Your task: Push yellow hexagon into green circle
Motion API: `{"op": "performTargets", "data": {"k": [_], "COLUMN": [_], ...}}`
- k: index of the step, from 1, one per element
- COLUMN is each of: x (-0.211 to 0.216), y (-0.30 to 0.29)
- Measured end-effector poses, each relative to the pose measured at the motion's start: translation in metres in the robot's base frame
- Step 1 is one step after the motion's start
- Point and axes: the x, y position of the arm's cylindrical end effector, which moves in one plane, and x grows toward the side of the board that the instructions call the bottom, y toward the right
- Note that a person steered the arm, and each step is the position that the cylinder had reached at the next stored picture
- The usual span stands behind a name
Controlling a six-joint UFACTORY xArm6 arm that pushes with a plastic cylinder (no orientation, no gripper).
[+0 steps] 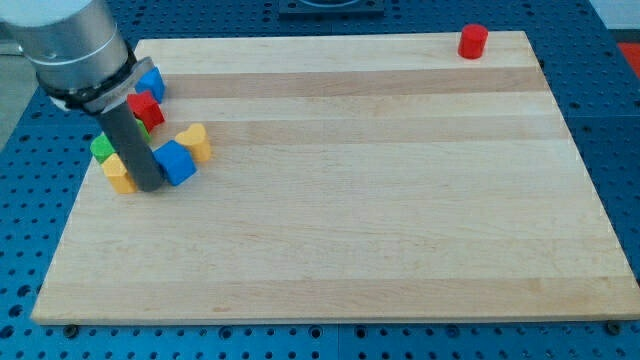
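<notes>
Camera view showed a pale wooden board (330,200), made of long planks with a fine grain running from the view's left to its right, lying on a blue bench (615,120) dotted with rows of small holes. The blocks looked like smooth, matte-painted pieces.

Alone near the board's top right corner stood a red cylinder (472,41), well apart from everything else. The other blocks crowded together by the left edge. Uppermost was a blue block (152,82), angular in outline, with a red block (147,108) just below it and seemingly touching it. Lower down sat a green block (101,148), partly hidden by the arm, so I could not make out its shape. Just below that lay a yellow block (118,175), faceted along its visible side, and most likely the hexagon; it sat close against the green one. To the right were a second blue block (178,162) and a yellow lobed block (195,142), the two touching.

The arm came in from the top left as a broad grey metal cylinder (75,45) that narrowed to a straight dark rod (137,145). It carried no pincer that I could see, so nothing was grasped. The tip (152,187) rested on the board between the yellow block on its left and the second blue block on its right, hard against both.
</notes>
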Motion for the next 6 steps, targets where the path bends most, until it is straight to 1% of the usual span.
{"op": "performTargets", "data": {"k": [1,2,3,4,5,6], "x": [0.021,0.052,0.015,-0.018,-0.018,-0.013], "y": [0.033,-0.020,-0.081,-0.058,-0.031,-0.086]}}
